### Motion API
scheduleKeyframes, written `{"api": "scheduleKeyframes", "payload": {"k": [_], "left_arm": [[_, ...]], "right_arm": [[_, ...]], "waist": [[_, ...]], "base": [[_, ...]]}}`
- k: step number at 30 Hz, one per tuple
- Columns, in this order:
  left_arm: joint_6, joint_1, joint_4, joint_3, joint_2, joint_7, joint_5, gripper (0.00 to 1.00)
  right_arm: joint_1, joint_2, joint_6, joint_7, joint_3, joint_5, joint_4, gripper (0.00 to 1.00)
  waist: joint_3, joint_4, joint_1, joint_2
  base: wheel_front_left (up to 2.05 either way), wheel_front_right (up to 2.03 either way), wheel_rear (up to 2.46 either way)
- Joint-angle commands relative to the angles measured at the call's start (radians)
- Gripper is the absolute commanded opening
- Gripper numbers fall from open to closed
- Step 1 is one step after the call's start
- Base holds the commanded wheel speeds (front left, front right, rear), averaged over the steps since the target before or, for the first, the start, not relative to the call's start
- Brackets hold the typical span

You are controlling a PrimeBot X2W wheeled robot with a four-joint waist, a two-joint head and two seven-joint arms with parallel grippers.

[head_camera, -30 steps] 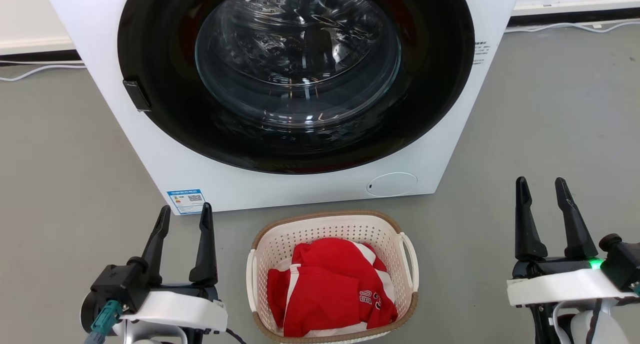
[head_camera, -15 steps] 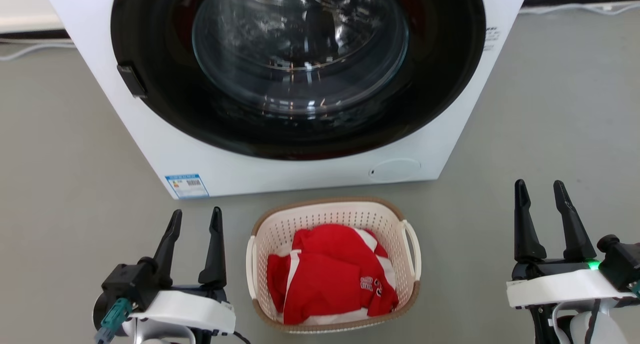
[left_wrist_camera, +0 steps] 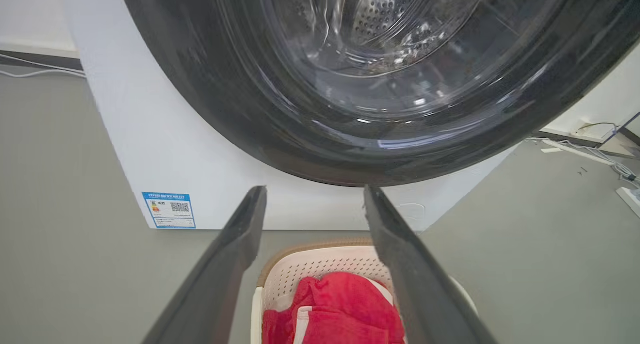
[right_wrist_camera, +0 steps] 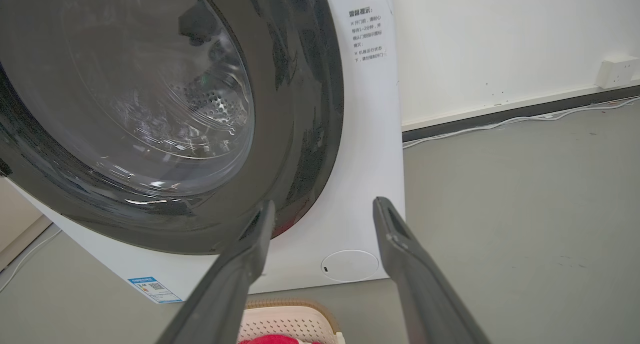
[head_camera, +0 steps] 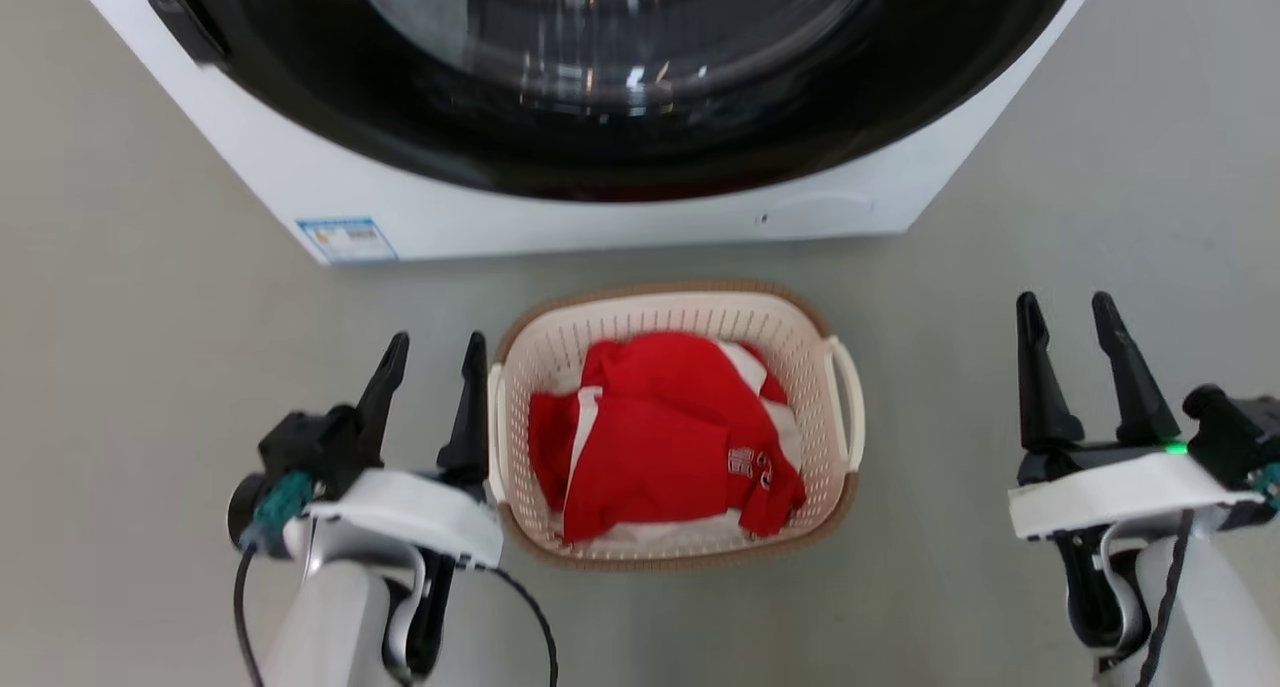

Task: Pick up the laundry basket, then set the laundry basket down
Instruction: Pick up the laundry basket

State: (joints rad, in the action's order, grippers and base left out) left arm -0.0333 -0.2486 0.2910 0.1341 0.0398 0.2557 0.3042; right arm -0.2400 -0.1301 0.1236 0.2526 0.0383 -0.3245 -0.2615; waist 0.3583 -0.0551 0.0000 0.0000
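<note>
The laundry basket point(head_camera: 812, 362) stands on the grey floor just in front of the washing machine, cream-white and perforated with a brown rim and white loop handles at both sides. Red and white clothes point(head_camera: 660, 437) lie inside it. My left gripper point(head_camera: 436, 352) is open above and short of the basket's left handle, its inner finger still well clear of it. My right gripper point(head_camera: 1067, 312) is open well to the right of the basket, apart from it. The basket point(left_wrist_camera: 310, 264) shows low between my left fingers point(left_wrist_camera: 235, 254), and the basket's rim point(right_wrist_camera: 287, 324) peeks in at the right wrist view's bottom.
A white washing machine point(head_camera: 560, 222) with a large dark round glass door point(head_camera: 620, 77) stands directly behind the basket. Grey floor point(head_camera: 130, 297) spreads to both sides. Cables point(right_wrist_camera: 500, 121) run along the wall's base at the right.
The head camera has tilted down and closer, so the machine slid up the picture. My left gripper has come down and a little right, still well short of the basket's left handle. The basket has not moved.
</note>
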Motion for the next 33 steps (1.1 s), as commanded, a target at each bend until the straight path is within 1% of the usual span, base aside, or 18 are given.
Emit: {"api": "scheduleKeyframes", "payload": {"k": [1, 6, 12, 17, 21, 26, 33], "left_arm": [[-0.01, -0.059, 0.012, -0.019, 0.01, 0.006, -0.001, 1.0], [-0.021, -0.161, 0.123, -0.01, 0.01, 0.006, 0.003, 1.0], [-0.029, -0.268, 0.266, 0.002, 0.01, 0.006, -0.013, 1.0], [-0.031, -0.327, 0.367, 0.0, 0.01, 0.006, -0.001, 1.0], [-0.043, -0.383, 0.448, 0.014, 0.01, 0.006, 0.014, 1.0], [-0.046, -0.455, 0.53, 0.027, 0.01, 0.006, 0.03, 1.0], [-0.045, -0.53, 0.601, 0.074, 0.01, 0.006, 0.077, 1.0]], "right_arm": [[-0.032, -0.023, 0.007, 0.009, -0.035, -0.012, 0.001, 1.0], [-0.089, -0.046, 0.007, 0.009, -0.061, -0.027, -0.062, 1.0], [-0.15, -0.079, 0.007, 0.009, -0.119, -0.045, -0.164, 1.0], [-0.19, -0.088, 0.007, 0.009, -0.146, -0.058, -0.223, 1.0], [-0.23, -0.091, 0.007, 0.009, -0.164, -0.074, -0.261, 1.0], [-0.282, -0.102, 0.007, 0.009, -0.198, -0.082, -0.306, 1.0], [-0.352, -0.1, 0.007, 0.009, -0.229, -0.097, -0.414, 1.0]], "waist": [[0.074, 0.014, 0.0, 0.0], [0.165, 0.027, 0.0, 0.0], [0.257, 0.042, 0.0, 0.0], [0.309, 0.041, 0.0, 0.0], [0.363, 0.041, 0.0, 0.0], [0.433, 0.043, 0.0, 0.0], [0.507, 0.053, 0.0, 0.0]], "base": [[0.0, 0.0, 0.0], [0.0, 0.0, 0.0], [0.0, 0.0, 0.0], [0.0, 0.0, 0.0], [0.0, 0.0, 0.0], [0.0, 0.0, 0.0], [0.0, 0.0, 0.0]]}}
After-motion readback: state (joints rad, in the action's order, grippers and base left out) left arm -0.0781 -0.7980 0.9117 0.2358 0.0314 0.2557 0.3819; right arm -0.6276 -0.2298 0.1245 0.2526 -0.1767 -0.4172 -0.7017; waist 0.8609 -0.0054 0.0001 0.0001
